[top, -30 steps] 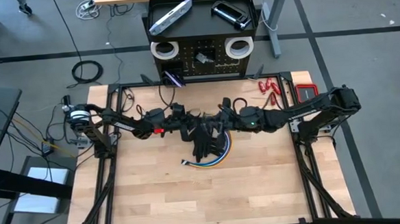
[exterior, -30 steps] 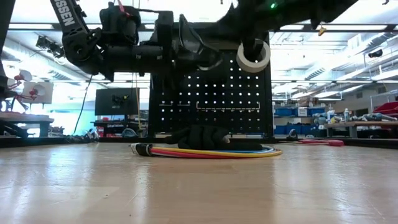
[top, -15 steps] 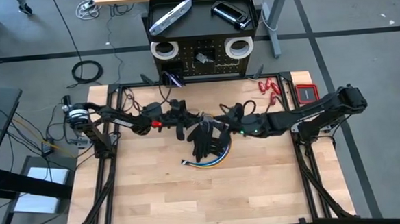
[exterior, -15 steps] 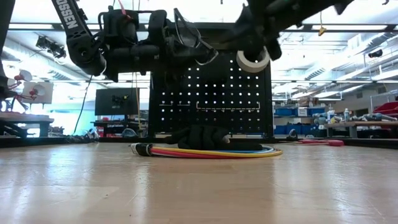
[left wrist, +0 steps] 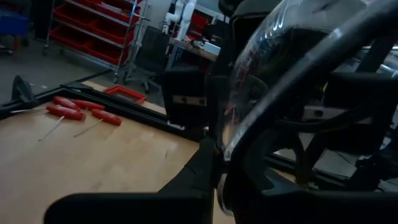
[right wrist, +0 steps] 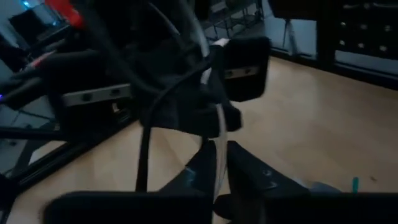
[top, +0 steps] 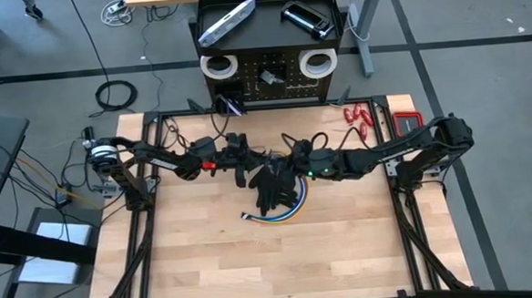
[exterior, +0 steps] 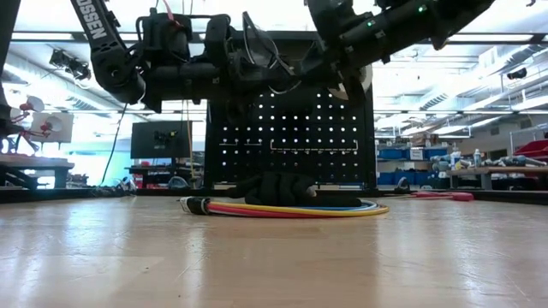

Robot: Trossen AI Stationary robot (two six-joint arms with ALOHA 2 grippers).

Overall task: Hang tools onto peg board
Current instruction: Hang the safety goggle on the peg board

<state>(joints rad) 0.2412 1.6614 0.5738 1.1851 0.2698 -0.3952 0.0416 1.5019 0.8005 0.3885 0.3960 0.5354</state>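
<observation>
- The wooden table (top: 208, 252) is bare along its near half.
- Mid-table, black gloves (top: 270, 187) lie on a coiled cable (top: 292, 205), not yet hung.
- Just above them the left gripper (top: 248, 164) and right gripper (top: 289, 157) meet, both pinching a clear-lensed piece (left wrist: 280, 56).
- Far right, red-handled tools (top: 359, 117) wait.
- Beyond, the peg board (top: 270, 80) already carries tape rolls (top: 217, 66); a flat bar (top: 226, 21) and a clamp (top: 307, 17) lie in the tray on top.
</observation>
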